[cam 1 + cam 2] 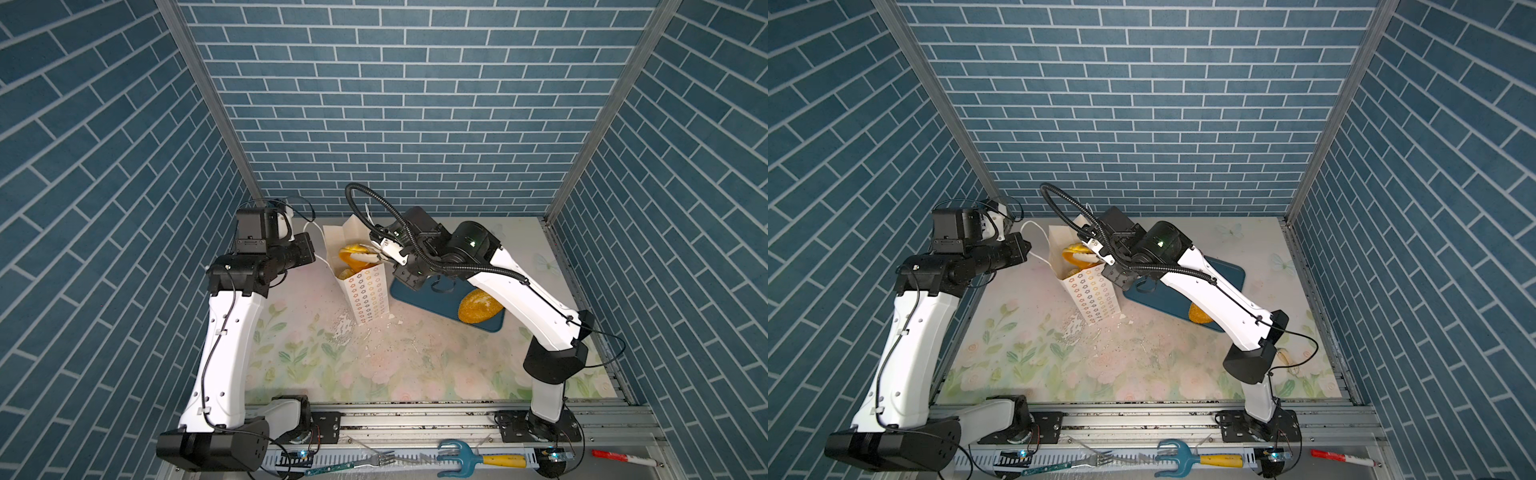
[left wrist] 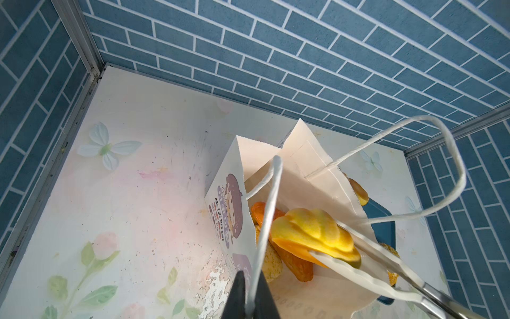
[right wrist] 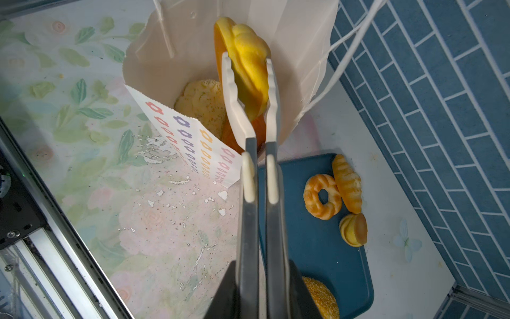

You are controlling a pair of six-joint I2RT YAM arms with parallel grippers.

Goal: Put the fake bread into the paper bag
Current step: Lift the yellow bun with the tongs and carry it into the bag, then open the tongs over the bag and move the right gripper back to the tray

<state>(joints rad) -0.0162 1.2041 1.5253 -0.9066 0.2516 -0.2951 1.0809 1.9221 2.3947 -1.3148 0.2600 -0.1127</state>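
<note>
- Where the metal rail runs along the lower edge in both top views, a fork (image 1: pixel 376 459), a blue hand rake (image 1: pixel 455 454) and a red marker (image 1: pixel 615 456) lie side by side.
- Beyond the rail, the floral table (image 1: pixel 415 365) carries a dark blue tray (image 1: pixel 419 301) right of centre. A seeded loaf (image 1: pixel 478 306) sits on the tray's near end, partly under the right arm.
- Further along the tray, the right wrist view shows a twisted ring (image 3: pixel 310 197), a croissant (image 3: pixel 347 183) and a small bun (image 3: pixel 354 229) bunched together.
- Just left of the tray, at the centre of the frame, the paper bag (image 1: pixel 370 295) stands upright with its flower-printed narrow side towards the camera.
- The right end effector (image 3: pixel 262 298) is clenched on a pair of tongs (image 3: pixel 248 221). Their white tips pinch a yellow piece of fake bread (image 3: pixel 248 63) at the bag's mouth, above the pieces inside.
- Inside the bag, a pale sugared piece (image 3: pixel 201 102) and orange pieces (image 2: pixel 265 212) are visible.
- On the bag's far left side, the left end effector (image 2: pixel 251 301) is clenched on a white cord handle (image 2: pixel 271 198), which runs between its fingers to the bag's rim.
</note>
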